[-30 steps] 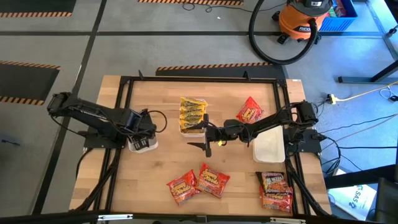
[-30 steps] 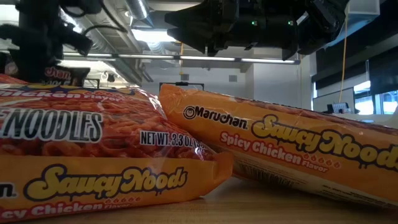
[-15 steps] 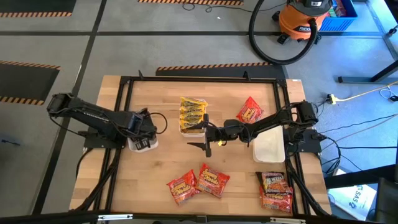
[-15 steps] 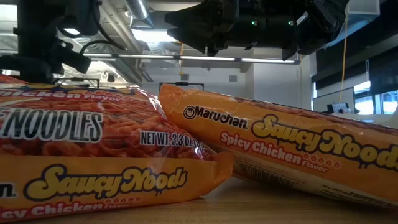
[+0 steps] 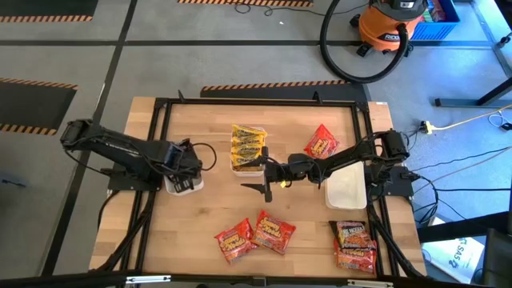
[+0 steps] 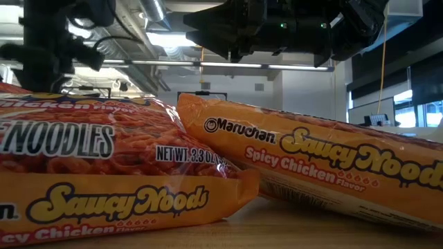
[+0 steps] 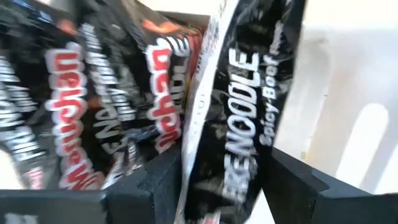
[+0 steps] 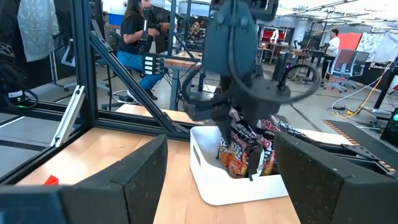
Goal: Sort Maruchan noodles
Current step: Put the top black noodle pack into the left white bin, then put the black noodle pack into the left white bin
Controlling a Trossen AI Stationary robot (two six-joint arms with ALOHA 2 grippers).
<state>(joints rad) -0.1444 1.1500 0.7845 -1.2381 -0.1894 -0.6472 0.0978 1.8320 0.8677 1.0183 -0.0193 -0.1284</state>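
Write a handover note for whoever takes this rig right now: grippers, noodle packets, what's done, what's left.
Left gripper: over the white plastic tray on the table's left, with a dark crinkly Spicy Beef packet upright at it; I cannot tell whether it is held. More dark packets lie in that tray.
Right gripper: open, empty, mid-table beside the yellow packets.
Done: yellow packets stacked together; reddish packet pile at the right edge.
Left: loose red-orange packets, one far right, two front centre. The second white tray looks empty.
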